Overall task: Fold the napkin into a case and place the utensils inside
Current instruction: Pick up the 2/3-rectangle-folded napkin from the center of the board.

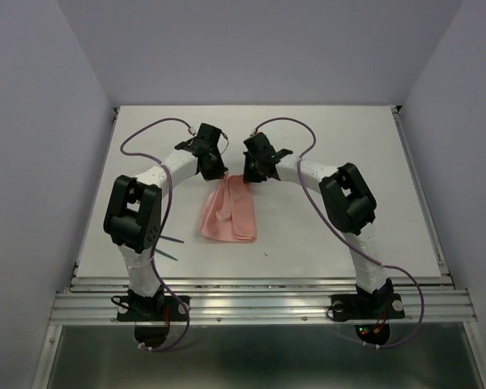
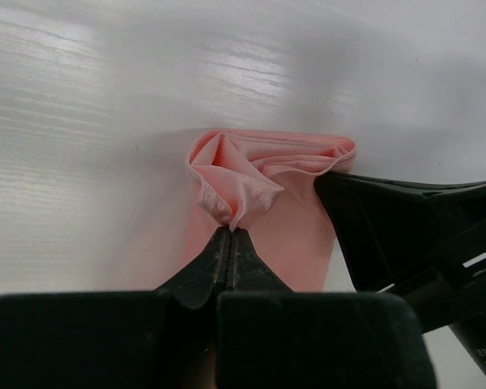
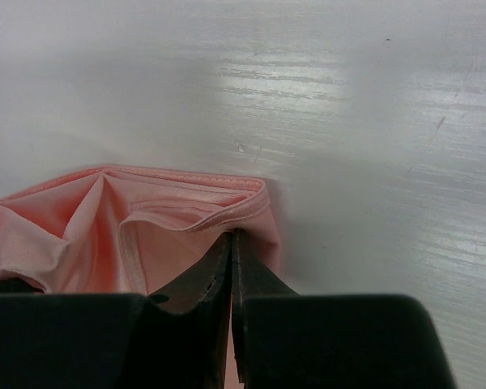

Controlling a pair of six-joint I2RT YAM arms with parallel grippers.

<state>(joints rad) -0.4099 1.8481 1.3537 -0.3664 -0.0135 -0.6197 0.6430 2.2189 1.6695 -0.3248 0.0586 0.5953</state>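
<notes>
Fingers of the left gripper are pressed together on a bunched fold at one far corner of the thin salmon-pink cloth napkin, and the other far corner is pinched by the right gripper. The folded napkin's near end is laid on the white table between the arms. Beside the left arm, apart from the cloth, thin teal-green plastic utensils are seen.

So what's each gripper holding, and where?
Both pinch the napkin at its far end: left gripper on the left corner, right gripper on the right corner.
</notes>
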